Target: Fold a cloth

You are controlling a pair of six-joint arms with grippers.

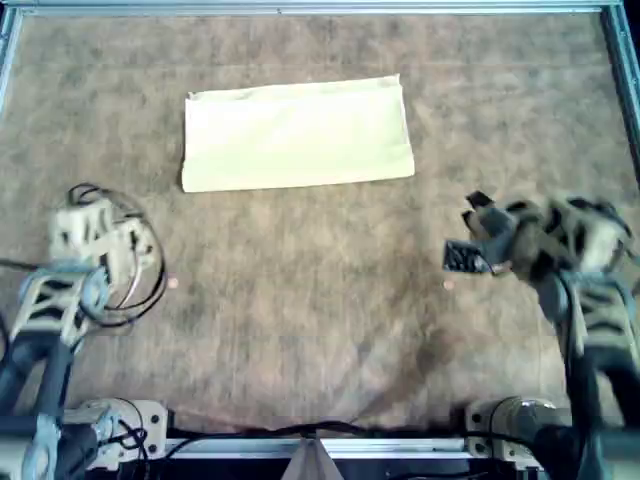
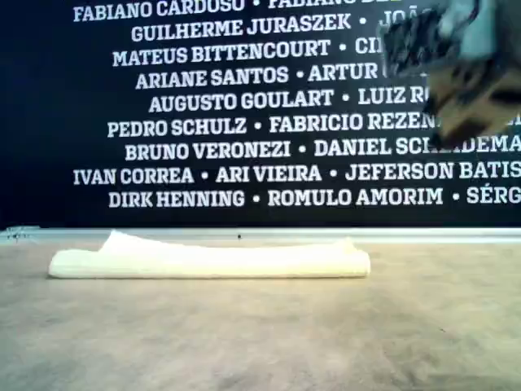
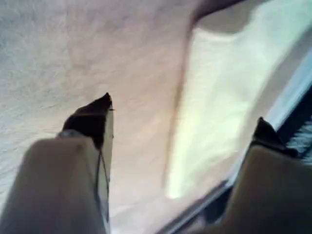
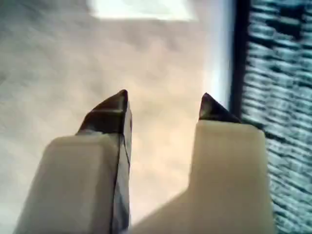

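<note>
The pale yellow cloth [image 1: 298,135] lies flat as a folded rectangle on the brown table covering, toward the overhead view's far middle. The exterior view shows the cloth [image 2: 212,261] as a low, thick strip. My left gripper [image 1: 90,215] hovers at the overhead view's left, well short of the cloth; the left wrist view shows the left gripper [image 3: 184,109] open and empty, with the cloth [image 3: 219,97] ahead. My right gripper [image 1: 465,232] is at the overhead view's right, pointing inward, below the cloth's corner. In its wrist view the right gripper [image 4: 165,94] is open and empty, the cloth [image 4: 141,9] far off.
A metal rail [image 1: 300,8] borders the table's far edge, with a dark banner of white names [image 2: 212,122] behind it. A blurred gripper [image 2: 456,73] hangs high at the exterior view's right. Arm bases and cables [image 1: 130,270] sit along the overhead view's near edge.
</note>
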